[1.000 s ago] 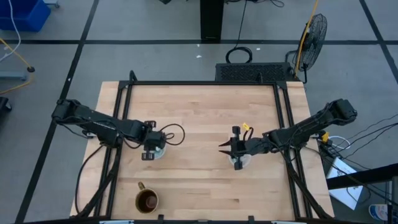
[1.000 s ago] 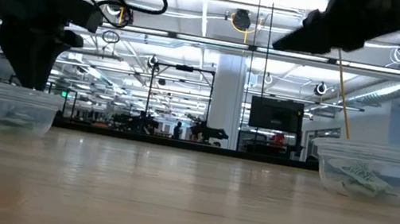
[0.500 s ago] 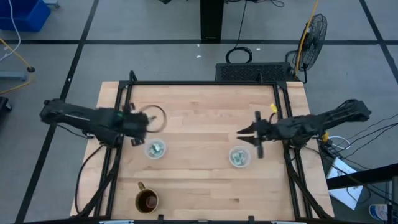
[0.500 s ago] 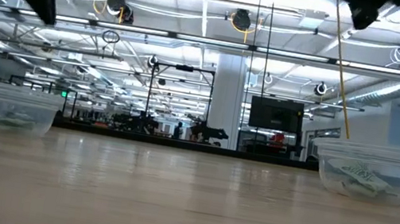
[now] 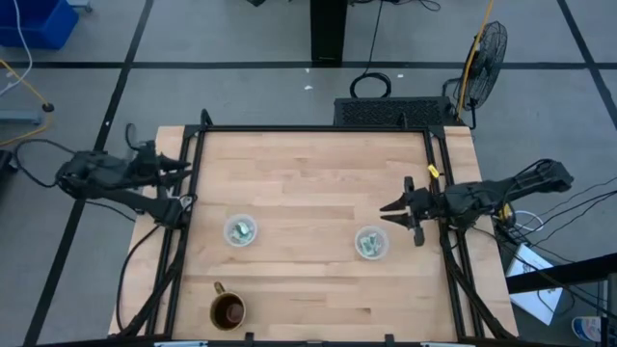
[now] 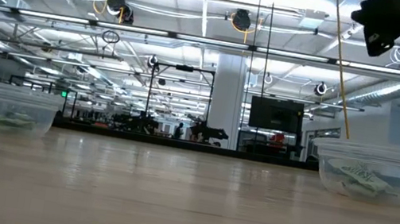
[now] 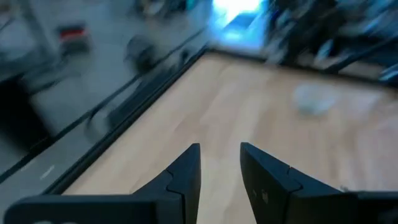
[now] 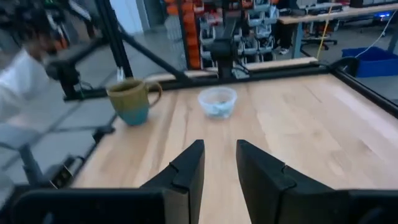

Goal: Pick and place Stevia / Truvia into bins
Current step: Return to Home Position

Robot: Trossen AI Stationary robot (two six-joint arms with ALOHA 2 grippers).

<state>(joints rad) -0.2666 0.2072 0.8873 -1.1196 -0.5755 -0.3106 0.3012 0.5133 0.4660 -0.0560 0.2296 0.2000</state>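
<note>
Two clear cups stand on the wooden table. The left cup [image 5: 240, 231] [image 6: 9, 107] and the right cup [image 5: 370, 243] [image 6: 368, 169] each hold green-and-white packets [image 5: 241, 230] [image 5: 369, 244] [image 6: 358, 178]. No packet lies loose on the table. My left gripper [image 5: 181, 172] [image 7: 220, 163] hovers over the table's left edge, narrowly open and empty. My right gripper [image 5: 388, 208] [image 8: 220, 158], also narrowly open and empty, hovers beyond the right cup toward the right edge. The right wrist view shows the left cup [image 8: 217, 101] farther off.
A brown mug [image 5: 228, 310] [image 8: 132, 101] stands near the table's near edge, left of centre. A black frame [image 5: 313, 130] borders the table's far and side edges. Bare wood lies between the two cups and across the far half.
Both grippers rose from just above their cups and drew back. The left one went to the table's left edge and somewhat toward the far side. The right one went toward the right edge and slightly far. The cups and their packets stayed in place.
</note>
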